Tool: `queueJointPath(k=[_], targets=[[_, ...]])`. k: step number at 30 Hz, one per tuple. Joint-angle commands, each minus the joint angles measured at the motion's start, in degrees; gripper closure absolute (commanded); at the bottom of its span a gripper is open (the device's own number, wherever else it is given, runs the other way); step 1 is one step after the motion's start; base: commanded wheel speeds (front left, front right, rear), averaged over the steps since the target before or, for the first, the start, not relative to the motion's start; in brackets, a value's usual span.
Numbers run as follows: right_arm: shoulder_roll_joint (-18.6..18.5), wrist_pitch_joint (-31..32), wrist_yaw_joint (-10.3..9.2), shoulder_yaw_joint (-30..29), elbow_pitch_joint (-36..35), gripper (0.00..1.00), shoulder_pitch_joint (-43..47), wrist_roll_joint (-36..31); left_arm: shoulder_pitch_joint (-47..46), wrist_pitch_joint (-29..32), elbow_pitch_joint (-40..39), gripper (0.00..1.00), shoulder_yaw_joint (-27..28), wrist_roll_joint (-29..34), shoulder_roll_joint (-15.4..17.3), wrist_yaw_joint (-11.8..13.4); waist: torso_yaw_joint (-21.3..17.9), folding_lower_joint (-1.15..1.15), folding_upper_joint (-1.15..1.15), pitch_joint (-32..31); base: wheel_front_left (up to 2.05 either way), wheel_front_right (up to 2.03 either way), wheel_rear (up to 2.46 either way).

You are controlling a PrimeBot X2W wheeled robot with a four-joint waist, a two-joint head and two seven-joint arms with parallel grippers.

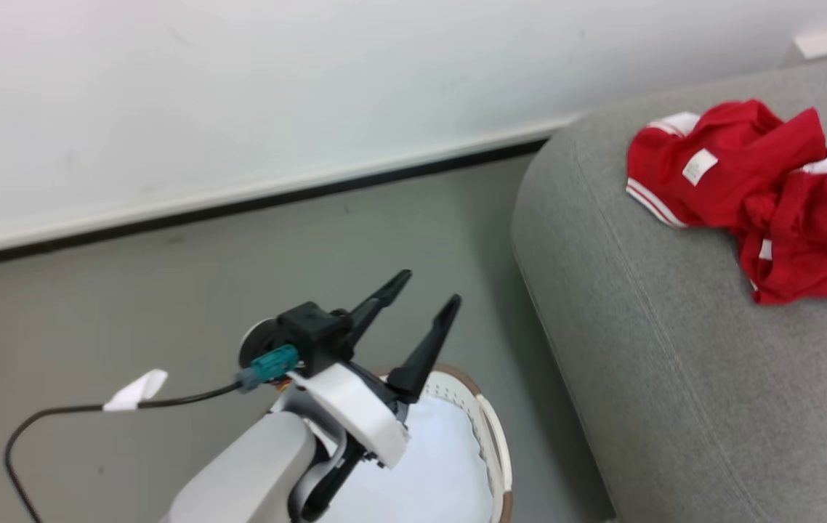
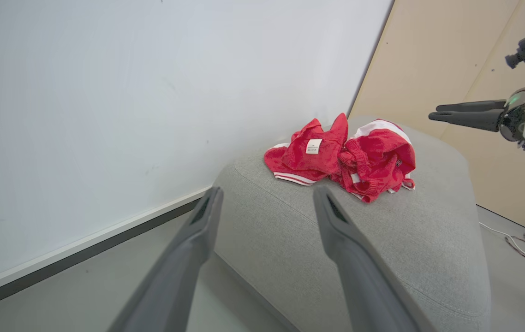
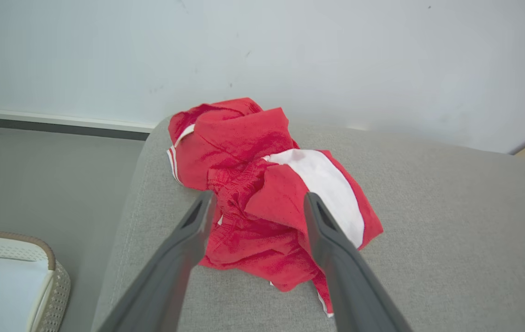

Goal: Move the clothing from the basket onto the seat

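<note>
A crumpled red garment [image 1: 748, 189] with white panels and striped white trim is lying in a heap on the large light grey fabric sofa [image 1: 675, 378]. It is sitting near the sofa's rounded end by the white wall [image 1: 239, 87], with a small white label [image 1: 699, 167] facing up.

The robot's left claw [image 1: 429, 288] is hanging in the air over the oval cream-white perforated plastic laundry basket [image 1: 490, 428]. The brown-rimmed basket is standing on the grey floor [image 1: 166, 305] just beside the sofa's end and is showing its pale bottom. The left claw's two long dark fingers are standing wide apart, gripping nothing and pointing towards the sofa. In the left wrist view the left claw [image 2: 268, 191] is framing the sofa's edge [image 2: 382, 240], with the red garment [image 2: 350, 157] lying beyond it on the cushion. A black cable [image 1: 57, 414] is trailing from the left wrist.

The right claw [image 3: 259, 197] is hovering short of the red garment [image 3: 244, 138], its fingers spread wide and the red cloth showing between and beyond them. From the left wrist view the right claw [image 2: 434, 113] is hanging in the air apart from the heap, in front of a beige panel [image 2: 428, 55], and is holding nothing. In the right wrist view the laundry basket [image 3: 36, 240] is sitting on the floor at the lower left, beside the sofa [image 3: 451, 207].
</note>
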Motion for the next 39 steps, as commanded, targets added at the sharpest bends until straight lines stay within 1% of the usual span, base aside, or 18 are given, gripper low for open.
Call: queueJointPath(k=[1, 8, 14, 17, 19, 22, 24, 27, 30, 34, 39], targets=[[-0.3, -1.5, -0.14, 0.1, -1.1, 0.00, 1.0, 0.4, 1.4, -0.2, -0.4, 0.00, 0.9, -0.2, 0.7, 0.5, 1.3, 0.01, 0.00, -2.9, 0.00, 0.00, 0.00], [0.5, -8.7, -0.15, -2.1, -6.4, 0.00, 2.8, -0.8, 5.6, -0.2, -3.2, 0.00, 6.3, -0.5, 1.8, 2.1, 4.5, 0.01, 0.00, -7.5, 0.00, 0.00, 0.00], [3.4, -14.3, -0.14, -6.0, -9.9, 0.00, 6.9, -3.4, 10.8, -0.2, -5.2, 0.00, 12.5, -0.5, 2.7, 4.0, 7.4, 0.01, 0.00, -10.7, 0.00, 0.00, 0.00], [5.2, -16.1, -0.14, -8.5, -10.6, 0.00, 9.9, -6.3, 13.6, -0.2, -6.1, 0.00, 15.9, 0.2, 3.1, 5.1, 8.8, 0.01, 0.00, -11.6, 0.00, 0.00, 0.00], [7.3, -17.2, -0.14, -11.3, -11.1, 0.00, 12.5, -7.7, 15.5, -0.2, -6.7, 0.00, 18.1, 0.3, 3.1, 5.4, 9.7, 0.01, 0.00, -11.9, 0.00, 0.00, 0.00], [10.2, -17.9, -0.14, -16.9, -11.3, 0.00, 17.1, -11.8, 18.5, -0.2, -7.7, 0.00, 21.8, 1.2, 2.9, 6.2, 11.0, 0.01, 0.00, -12.2, 0.00, 0.00, 0.00], [13.5, -18.0, -0.15, -22.6, -13.3, 0.00, 20.5, -15.2, 20.6, -0.2, -8.2, 0.00, 24.2, 2.0, 2.5, 6.7, 11.7, 0.01, 0.00, -12.3, 0.00, 0.00, 0.00], [19.2, -18.0, -0.14, -31.6, -17.5, 0.00, 28.4, -21.6, 23.6, -0.2, -9.2, 0.00, 28.2, 3.4, 1.2, 7.2, 12.5, 0.01, 0.00, -12.3, 0.00, 0.00, 0.00], [24.9, -18.0, -0.14, -38.1, -21.9, 0.00, 35.0, -27.1, 26.5, -0.2, -9.9, 0.00, 31.8, 5.4, -0.5, 6.5, 13.2, 0.01, 0.00, -12.3, 0.00, 0.00, 0.00], [30.6, -18.0, -0.14, -42.0, -25.8, 0.00, 41.7, -32.7, 29.4, -0.2, -10.4, 0.00, 35.5, 9.0, -3.0, 4.6, 13.4, 0.01, 0.00, -12.1, 0.00, 0.00, 0.00], [34.4, -18.0, -0.14, -43.4, -28.1, 0.00, 45.2, -37.0, 32.4, -0.2, -11.1, 0.00, 39.6, 13.7, -5.8, 3.1, 12.9, 0.01, 0.00, -11.7, 0.00, 0.00, 0.00]])
